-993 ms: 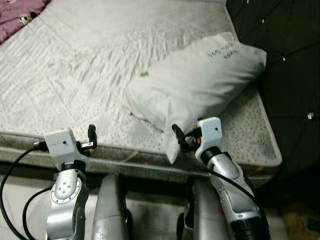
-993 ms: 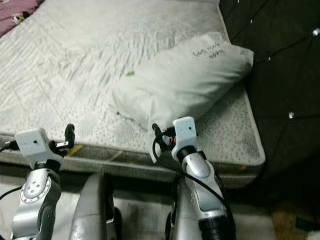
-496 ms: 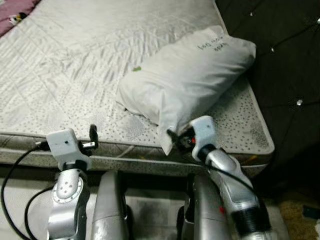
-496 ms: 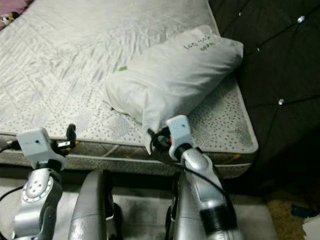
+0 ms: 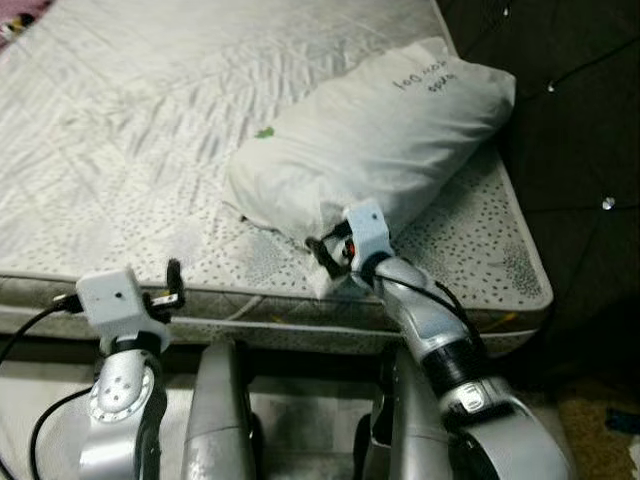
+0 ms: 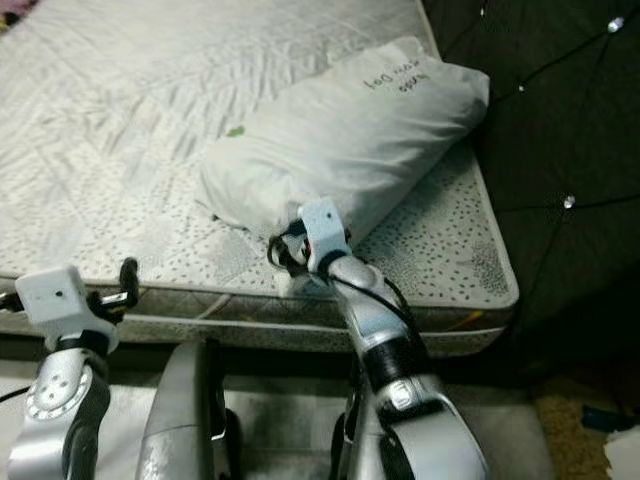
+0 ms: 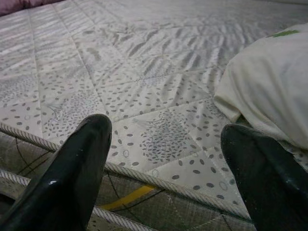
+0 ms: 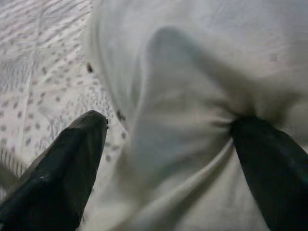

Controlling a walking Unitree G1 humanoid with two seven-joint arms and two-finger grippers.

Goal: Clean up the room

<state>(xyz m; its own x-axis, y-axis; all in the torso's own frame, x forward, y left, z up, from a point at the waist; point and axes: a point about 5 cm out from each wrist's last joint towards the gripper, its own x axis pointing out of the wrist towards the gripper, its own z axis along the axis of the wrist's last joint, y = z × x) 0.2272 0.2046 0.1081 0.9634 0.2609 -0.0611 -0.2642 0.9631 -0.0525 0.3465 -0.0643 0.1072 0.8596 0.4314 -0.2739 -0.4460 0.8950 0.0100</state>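
A white pillow [image 5: 370, 140] with dark writing near its far end lies slantwise on the right part of a bare grey-patterned mattress [image 5: 130, 150]. My right gripper [image 5: 325, 255] is at the pillow's near corner, just above the mattress's front edge. In the right wrist view its fingers [image 8: 72, 159] stand wide open with the bunched pillow [image 8: 183, 110] fabric between them. My left gripper [image 5: 172, 285] hovers open at the front edge of the mattress [image 7: 144, 86], left of the pillow [image 7: 269, 91] and apart from it.
A dark tufted headboard [image 5: 580, 120] rises along the mattress's right side. A small green speck [image 5: 264, 132] sits on the pillow's left end. On the floor at the lower right lie a blue scrap [image 6: 600, 418] and a white sheet [image 6: 625, 455].
My right arm has reached forward, bringing its open fingers around the pillow's near corner. The left gripper has dropped slightly. The camera has shifted a little.
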